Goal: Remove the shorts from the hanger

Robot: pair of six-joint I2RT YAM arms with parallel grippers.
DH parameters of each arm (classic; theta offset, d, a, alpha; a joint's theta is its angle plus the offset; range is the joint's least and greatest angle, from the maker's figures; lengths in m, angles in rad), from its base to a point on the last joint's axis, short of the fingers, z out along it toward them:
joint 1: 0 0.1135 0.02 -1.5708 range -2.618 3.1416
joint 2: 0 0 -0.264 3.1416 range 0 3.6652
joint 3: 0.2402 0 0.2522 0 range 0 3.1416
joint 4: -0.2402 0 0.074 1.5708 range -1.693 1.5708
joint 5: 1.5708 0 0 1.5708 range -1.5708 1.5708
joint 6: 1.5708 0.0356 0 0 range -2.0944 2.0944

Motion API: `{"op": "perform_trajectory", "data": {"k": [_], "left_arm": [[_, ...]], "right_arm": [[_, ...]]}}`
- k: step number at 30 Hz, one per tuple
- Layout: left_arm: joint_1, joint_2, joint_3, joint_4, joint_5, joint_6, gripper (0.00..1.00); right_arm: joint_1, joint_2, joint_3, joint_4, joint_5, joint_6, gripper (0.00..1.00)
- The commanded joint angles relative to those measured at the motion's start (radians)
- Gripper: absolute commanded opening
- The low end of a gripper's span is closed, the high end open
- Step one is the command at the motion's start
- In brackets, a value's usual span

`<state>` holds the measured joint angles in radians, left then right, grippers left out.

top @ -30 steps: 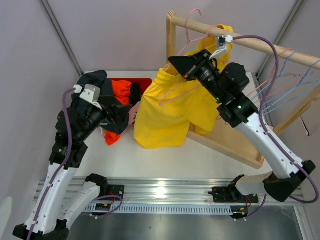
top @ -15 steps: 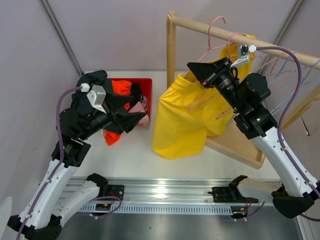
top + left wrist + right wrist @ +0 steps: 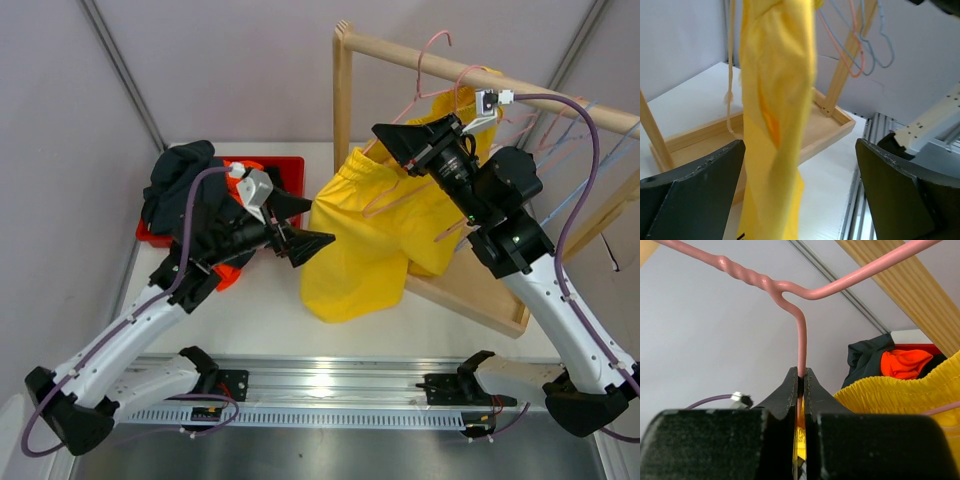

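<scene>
At the far right of the table [image 3: 430, 320], the right arm rises from its near-right base, bends high at the elbow and reaches left beneath the top rail of the wooden rack [image 3: 400, 48]. The right end effector [image 3: 801, 385] has its 2 fingers pressed together on the sloping shoulder of a pink hanger [image 3: 800, 330], just under the twist of the hook. The yellow shorts [image 3: 365, 230] hang from that hanger with the gathered waistband uppermost. They drop in front of the rack's post, and the hem reaches down to the table.

The left arm stretches low from the near-left base and angles right and away, its forearm passing over the front of the red bin [image 3: 290, 165]. The left end effector [image 3: 305, 225] points right with its fingers spread wide and nothing between its pads. In the wrist view the yellow fabric hangs just ahead, centred between the 2 fingers. From above, the nearer fingertip is at the shorts' left edge; contact cannot be judged.

Orange shorts [image 3: 902, 362] and a dark pair [image 3: 180, 165] lie heaped in the bin at the far left.
</scene>
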<state>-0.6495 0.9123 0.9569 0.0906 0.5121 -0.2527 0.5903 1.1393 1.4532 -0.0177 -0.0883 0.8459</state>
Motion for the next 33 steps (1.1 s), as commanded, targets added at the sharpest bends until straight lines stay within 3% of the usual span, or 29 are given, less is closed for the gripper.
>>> {"op": "perform_trajectory", "data": {"k": [1, 2, 4, 6, 7, 8, 15, 22, 27, 33], "left_arm": [[-0.004, 0.063, 0.017, 0.135, -0.069, 0.03, 0.96], [-0.004, 0.08, 0.023, 0.146, -0.076, 0.029, 0.93], [-0.007, 0.112, 0.052, 0.17, -0.087, 0.026, 0.76], [-0.007, 0.137, 0.069, 0.188, -0.101, 0.02, 0.52], [-0.01, 0.138, 0.077, 0.192, -0.101, 0.02, 0.33], [-0.015, 0.131, 0.08, 0.19, -0.113, 0.013, 0.0], [-0.091, -0.084, -0.046, 0.135, -0.225, 0.01, 0.0], [-0.292, -0.361, -0.273, 0.035, -0.435, 0.001, 0.0], [-0.401, -0.395, -0.368, 0.001, -0.506, -0.003, 0.0], [-0.447, -0.317, -0.409, 0.09, -0.583, -0.02, 0.0]], "right_arm": [[-0.006, -0.049, 0.021, 0.104, -0.034, 0.03, 0.0], [-0.007, -0.05, 0.019, 0.104, -0.039, 0.045, 0.0], [-0.007, -0.056, 0.007, 0.113, -0.051, 0.064, 0.0], [-0.009, -0.059, -0.001, 0.119, -0.057, 0.077, 0.0], [-0.01, -0.062, -0.007, 0.12, -0.057, 0.079, 0.0], [-0.01, -0.062, -0.007, 0.114, -0.056, 0.079, 0.0], [-0.09, -0.043, 0.009, 0.12, -0.091, 0.099, 0.0], [-0.24, 0.023, 0.061, 0.182, -0.192, 0.214, 0.0], [-0.296, 0.06, 0.081, 0.219, -0.223, 0.274, 0.0], [-0.311, 0.082, 0.075, 0.246, -0.26, 0.341, 0.0]]}}
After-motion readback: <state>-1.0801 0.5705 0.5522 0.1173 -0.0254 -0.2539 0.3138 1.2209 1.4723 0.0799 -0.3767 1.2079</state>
